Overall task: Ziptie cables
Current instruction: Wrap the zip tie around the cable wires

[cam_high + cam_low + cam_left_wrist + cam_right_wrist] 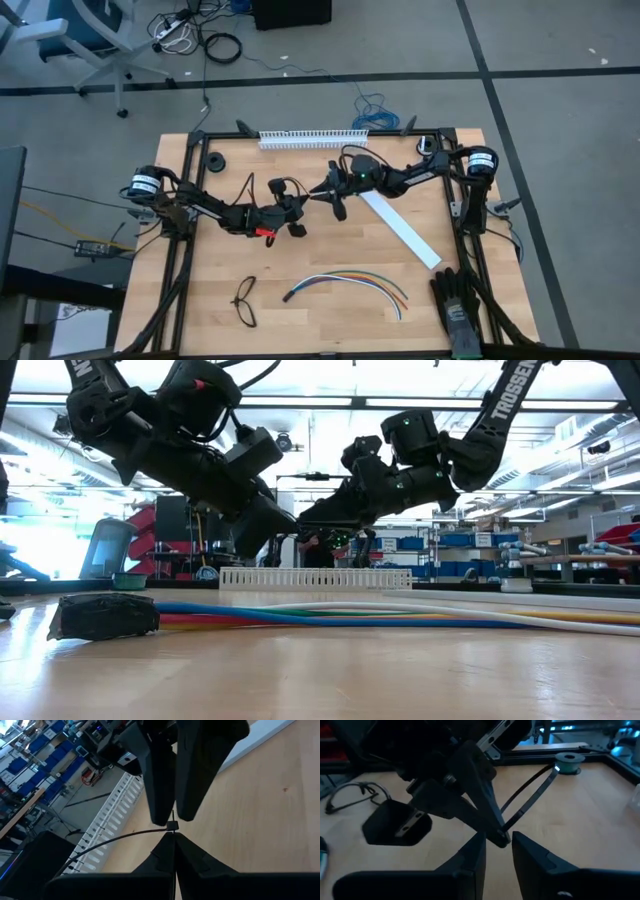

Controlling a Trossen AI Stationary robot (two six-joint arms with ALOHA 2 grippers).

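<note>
Meeting tip to tip above mid-counter, the left gripper (300,208) clamps the ziptie (527,795) in closed jaws, the right gripper (322,192) parted around it, cables (350,283) lying well apart near the front edge.

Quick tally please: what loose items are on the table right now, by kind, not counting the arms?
Cable bundle: 1
Ziptie, looped, held up between both grippers: 1
Glasses: 1
Flat white strip: 1
White slotted rail: 1
Black glove: 1
Dark ring: 1
Small white roll: 1
Total: 8
</note>
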